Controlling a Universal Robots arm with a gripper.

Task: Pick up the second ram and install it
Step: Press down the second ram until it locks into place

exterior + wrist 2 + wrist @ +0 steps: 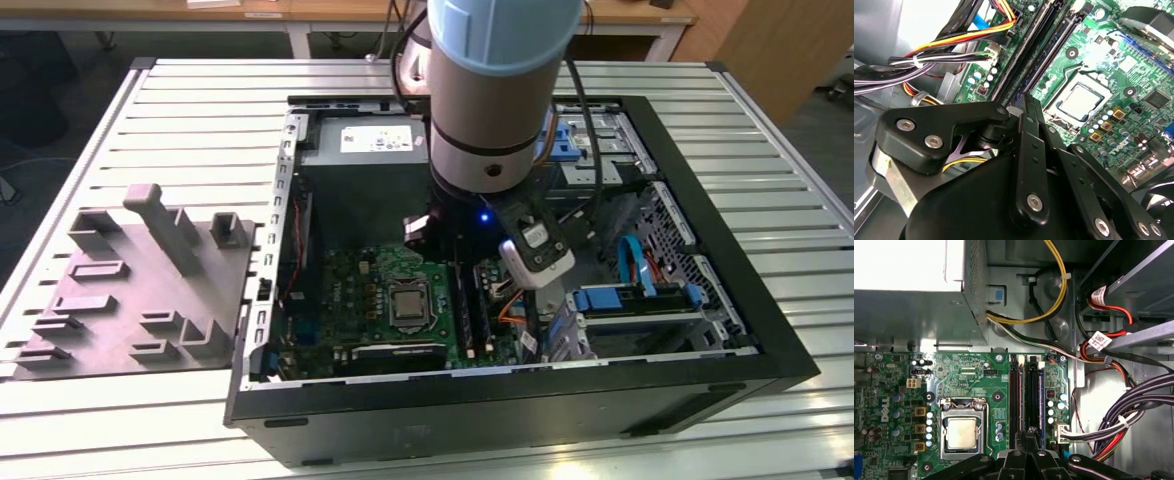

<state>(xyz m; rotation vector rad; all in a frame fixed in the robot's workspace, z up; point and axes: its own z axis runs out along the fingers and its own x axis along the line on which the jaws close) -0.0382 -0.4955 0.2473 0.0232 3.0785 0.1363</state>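
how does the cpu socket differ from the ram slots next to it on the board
The cpu socket is squarish with a silvery metal centre; the ram slots are long, narrow and black. The socket is one unit; the slots run as parallel strips. Both sit flat on the green motherboard.

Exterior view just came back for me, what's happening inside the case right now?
The arm reaches down into the open computer case. In the first wrist view its gripper sits low over the memory slots of the green motherboard, beside the processor socket. A dark blue strip, apparently the second ram, stands along those slots at the gripper; whether it is seated I cannot tell.
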